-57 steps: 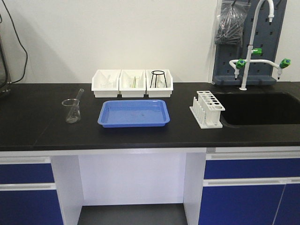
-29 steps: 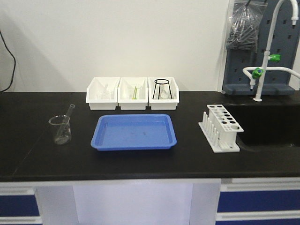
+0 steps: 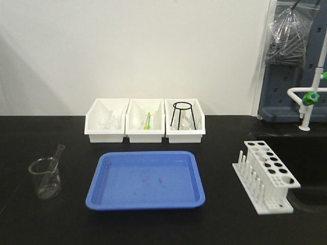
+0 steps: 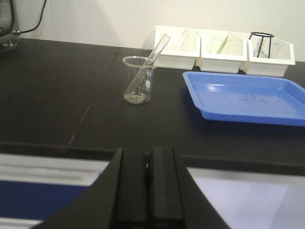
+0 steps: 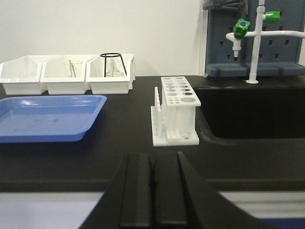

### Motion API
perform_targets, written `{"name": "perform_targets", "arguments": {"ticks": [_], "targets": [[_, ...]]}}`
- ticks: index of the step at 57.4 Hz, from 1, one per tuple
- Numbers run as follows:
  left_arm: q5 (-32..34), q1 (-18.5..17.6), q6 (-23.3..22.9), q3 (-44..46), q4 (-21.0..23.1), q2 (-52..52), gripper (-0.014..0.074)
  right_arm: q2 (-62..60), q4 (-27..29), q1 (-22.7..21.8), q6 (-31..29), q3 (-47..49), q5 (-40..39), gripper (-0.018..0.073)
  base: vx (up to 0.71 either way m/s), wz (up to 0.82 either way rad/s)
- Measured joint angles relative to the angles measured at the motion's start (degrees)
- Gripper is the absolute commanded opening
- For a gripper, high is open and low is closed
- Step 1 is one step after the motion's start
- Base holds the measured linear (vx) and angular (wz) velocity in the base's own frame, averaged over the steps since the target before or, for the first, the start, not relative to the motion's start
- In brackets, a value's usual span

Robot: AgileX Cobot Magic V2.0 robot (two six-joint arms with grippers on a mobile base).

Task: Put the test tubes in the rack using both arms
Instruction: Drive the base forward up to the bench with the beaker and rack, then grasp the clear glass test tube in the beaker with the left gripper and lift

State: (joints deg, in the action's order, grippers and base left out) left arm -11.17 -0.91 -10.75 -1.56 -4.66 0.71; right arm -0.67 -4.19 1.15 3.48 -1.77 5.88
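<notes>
Black fingers of the left gripper [image 4: 148, 155] sit pressed together at the near edge of the bench, with nothing between them; the right gripper [image 5: 151, 160] is likewise closed and empty, short of the counter [image 3: 225, 153]; neither arm reaches over the worktop. Past them, on the dark counter's left, a clear beaker [image 3: 45, 178] holds one test tube [image 3: 55, 159] leaning on its rim; the blue tray [image 3: 148, 179] lies in the middle, bare as far as I can tell; the white rack [image 3: 271, 176] stands at the right beside the sink [image 5: 248, 109], every visible hole vacant. So the transfer looks not yet begun: the tube must be lifted out, perhaps handed across, and seated in the rack; whether more tubes lie in the three white bins [image 3: 145, 120] behind the tray is too blurred to say, though a black wire stand [image 3: 184, 113] shows in the right-hand one. Farther back rise a plain white wall [image 3: 153, 46], a grey pegboard [image 3: 286, 87] and a green-handled tap [image 3: 310, 97].
</notes>
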Motion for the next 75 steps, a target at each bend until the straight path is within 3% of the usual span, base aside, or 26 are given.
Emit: {"name": "perform_targets", "arguments": {"ticks": [36,75], "targets": [[0.0,0.0,0.0,0.0,0.0,0.0,-0.0004,0.0,0.0,0.0,0.0,0.0,0.0,-0.0008,0.32,-0.01],[0.0,0.0,0.0,0.0,0.0,0.0,-0.0004,0.0,0.0,0.0,0.0,0.0,0.0,-0.0008,0.13,0.0]]}}
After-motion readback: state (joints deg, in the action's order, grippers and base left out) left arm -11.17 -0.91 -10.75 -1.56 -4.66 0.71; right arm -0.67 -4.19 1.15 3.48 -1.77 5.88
